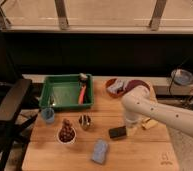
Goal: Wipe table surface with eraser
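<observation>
Low in the frame a blue-grey pad (pixel 100 151) lies on the wooden counter (pixel 140 154), and just above it, right of centre, the dark eraser (pixel 117 132) lies flat on the boards. The pincer (pixel 130 127) is at the eraser's right end, touching or nearly so; I cannot tell whether it is apart or clamped on it. Farther back is the green tray (pixel 65 106), and since no wiped patch shows, I judge the wiping barely begun, with most of the counter left.
</observation>
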### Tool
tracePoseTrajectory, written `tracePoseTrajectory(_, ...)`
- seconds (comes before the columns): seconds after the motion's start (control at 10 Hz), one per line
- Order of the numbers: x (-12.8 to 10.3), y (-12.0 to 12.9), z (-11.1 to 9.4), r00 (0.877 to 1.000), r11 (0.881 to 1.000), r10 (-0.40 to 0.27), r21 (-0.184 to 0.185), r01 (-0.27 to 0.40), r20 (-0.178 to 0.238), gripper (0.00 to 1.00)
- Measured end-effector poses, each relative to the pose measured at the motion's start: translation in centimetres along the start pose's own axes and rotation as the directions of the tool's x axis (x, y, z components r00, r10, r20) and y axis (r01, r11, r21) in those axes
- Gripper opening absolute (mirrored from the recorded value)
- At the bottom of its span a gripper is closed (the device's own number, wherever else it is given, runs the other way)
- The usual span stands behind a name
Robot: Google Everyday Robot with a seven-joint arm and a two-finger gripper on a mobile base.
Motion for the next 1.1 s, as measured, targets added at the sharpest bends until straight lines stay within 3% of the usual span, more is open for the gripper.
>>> tracePoseTrajectory(0.3, 2.4, -3.2, -0.9, 1.000, 1.000, 0.008, 0.020, -0.008, 0.005, 0.00)
tracePoseTrajectory(0.6, 0.7, -5.8, -0.9, 0.999, 0.999, -0.036, 0.030, 0.036, 0.015, 0.00)
tracePoseTrajectory(0.9, -5.5, -7.6, -0.1, 0.992, 0.993, -0.118, 0.030, 0.117, 0.044, 0.00)
tracePoseTrajectory(1.1, -9.4, -7.3, 0.6, 0.981, 0.984, -0.177, 0.031, 0.176, 0.075, 0.00)
